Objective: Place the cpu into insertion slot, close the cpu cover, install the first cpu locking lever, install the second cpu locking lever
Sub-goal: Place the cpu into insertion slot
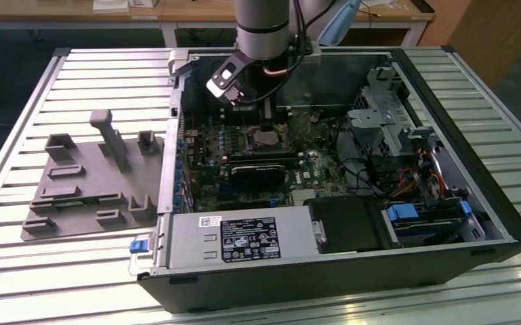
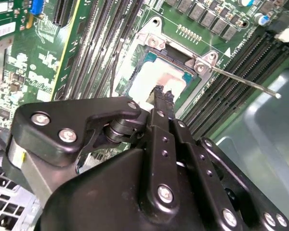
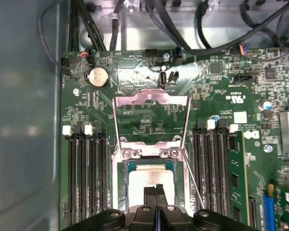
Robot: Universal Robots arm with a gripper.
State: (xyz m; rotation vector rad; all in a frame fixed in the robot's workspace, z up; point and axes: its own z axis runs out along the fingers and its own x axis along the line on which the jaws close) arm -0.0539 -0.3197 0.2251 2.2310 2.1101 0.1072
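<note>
Open computer case (image 1: 332,281), near end: grey power supply box (image 1: 233,237). Deeper in, chip (image 3: 147,180) seated in socket (image 3: 118,187), cover (image 3: 151,97) swung open beyond it; gripper (image 3: 155,192) fingers pressed together, tips over chip. Slatted metal table (image 1: 106,68) beneath, grey fixture (image 1: 89,189) at exterior view's left, wooden desks (image 1: 197,13) behind.
</note>
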